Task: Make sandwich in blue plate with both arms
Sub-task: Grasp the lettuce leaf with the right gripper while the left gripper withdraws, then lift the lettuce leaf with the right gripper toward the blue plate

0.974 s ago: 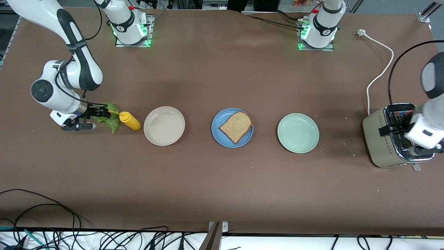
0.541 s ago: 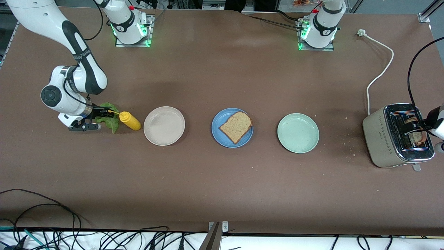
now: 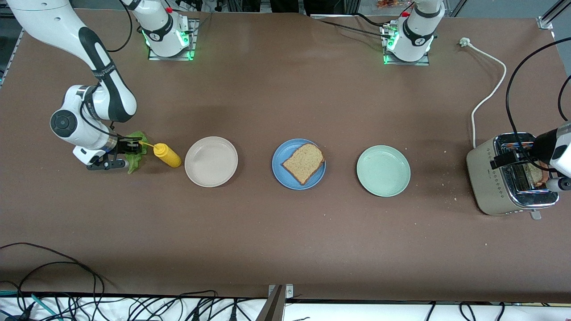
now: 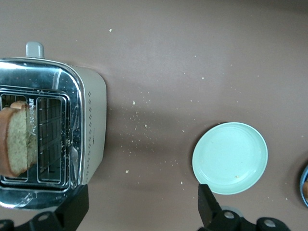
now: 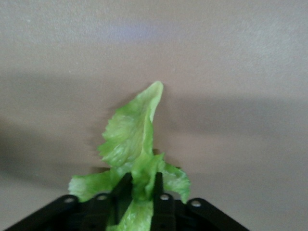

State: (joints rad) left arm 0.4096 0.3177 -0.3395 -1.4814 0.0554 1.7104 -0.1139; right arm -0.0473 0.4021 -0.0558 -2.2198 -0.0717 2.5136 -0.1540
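The toaster (image 3: 508,176) sits under the left gripper (image 4: 139,216), which now hovers there with jaws wide, a bread slice (image 4: 17,142) waiting in the slot. The blue plate (image 3: 279,171) holds one slice — well away from both claws. The right gripper (image 5: 142,190) has just pinched the lettuce leaf (image 5: 132,139), mustard bottle (image 3: 166,154) beside it — filling secured.

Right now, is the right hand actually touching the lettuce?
Touching. The right wrist view shows the right hand with its two black fingers pinched together on the lettuce leaf, whose green stem is squeezed between them.
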